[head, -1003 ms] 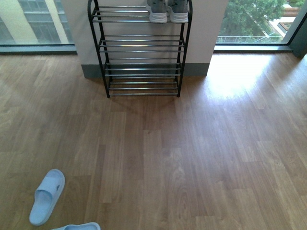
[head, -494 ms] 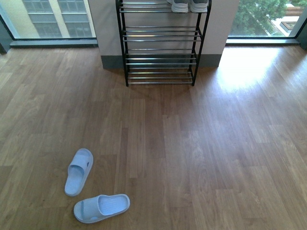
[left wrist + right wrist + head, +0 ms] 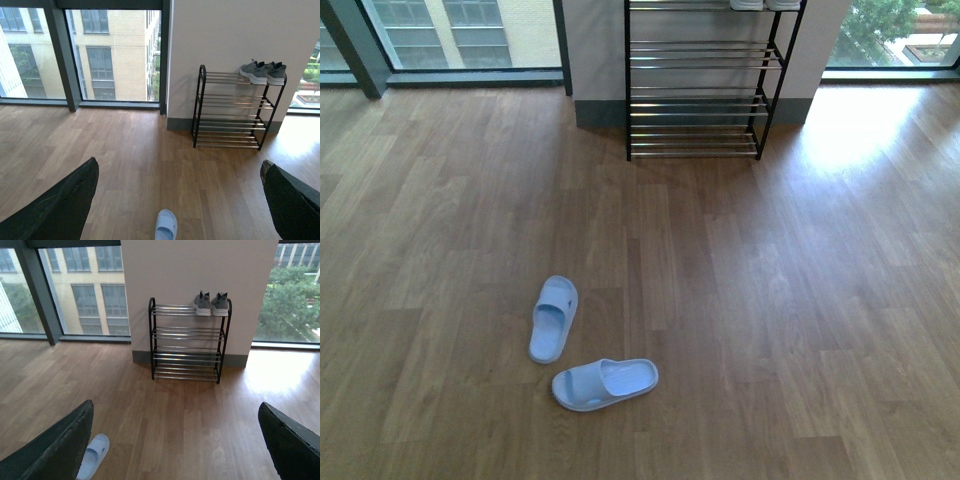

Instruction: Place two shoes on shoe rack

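Floor (image 3: 800,300) is the biggest thing: brown wood-look planks, with a glare patch at far right by the glass. Tall windows (image 3: 460,30) flank a white wall strip (image 3: 175,270).

Shoe rack (image 3: 695,102) stands against that strip, well apart from me. It has black side frames and four tiers of chrome rods running left-right. The two grey sneakers (image 3: 211,304) sit side by side at the right end of the top tier, long axes across the rods. Can't tell toe from heel at this range. There's open room on the rods to their left.

The two pale blue slides lie on the floor near me, left of centre, w/ wide bare floor between them and the rack.
- Far slide (image 3: 553,318): long axis runs roughly front-back, toe away from me.
- Near slide (image 3: 605,383): long axis left-right, toe end looks to be at left. It's just beside the other slide's heel, not touching.

Left claw (image 3: 179,165) has its fingers spread wide, nothing between them. Right claw (image 3: 176,405) is also spread wide and holds nothing.
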Tool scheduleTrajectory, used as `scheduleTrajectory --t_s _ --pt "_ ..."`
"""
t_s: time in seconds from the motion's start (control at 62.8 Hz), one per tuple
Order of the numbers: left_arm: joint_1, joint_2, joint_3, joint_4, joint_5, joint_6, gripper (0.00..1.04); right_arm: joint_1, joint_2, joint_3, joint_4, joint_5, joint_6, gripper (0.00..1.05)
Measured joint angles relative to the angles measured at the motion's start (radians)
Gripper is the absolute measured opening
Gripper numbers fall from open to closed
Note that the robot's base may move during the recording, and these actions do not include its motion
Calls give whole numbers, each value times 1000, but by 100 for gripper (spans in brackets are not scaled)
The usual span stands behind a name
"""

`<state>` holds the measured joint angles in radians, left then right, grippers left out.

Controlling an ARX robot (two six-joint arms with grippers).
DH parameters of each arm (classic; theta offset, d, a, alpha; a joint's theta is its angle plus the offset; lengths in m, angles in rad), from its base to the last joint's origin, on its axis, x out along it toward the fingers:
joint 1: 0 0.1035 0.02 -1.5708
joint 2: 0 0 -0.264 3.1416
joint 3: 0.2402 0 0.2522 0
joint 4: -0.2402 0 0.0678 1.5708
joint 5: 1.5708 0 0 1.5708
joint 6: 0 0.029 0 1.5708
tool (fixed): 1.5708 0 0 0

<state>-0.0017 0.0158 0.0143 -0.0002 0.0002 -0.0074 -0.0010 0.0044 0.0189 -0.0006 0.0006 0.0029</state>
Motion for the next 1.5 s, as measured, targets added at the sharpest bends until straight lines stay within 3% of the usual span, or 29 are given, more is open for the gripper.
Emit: scheduleTrajectory --t_s 1.497 --pt "0 0 0 0 0 0 95 0 0 0 0 -1 0 95"
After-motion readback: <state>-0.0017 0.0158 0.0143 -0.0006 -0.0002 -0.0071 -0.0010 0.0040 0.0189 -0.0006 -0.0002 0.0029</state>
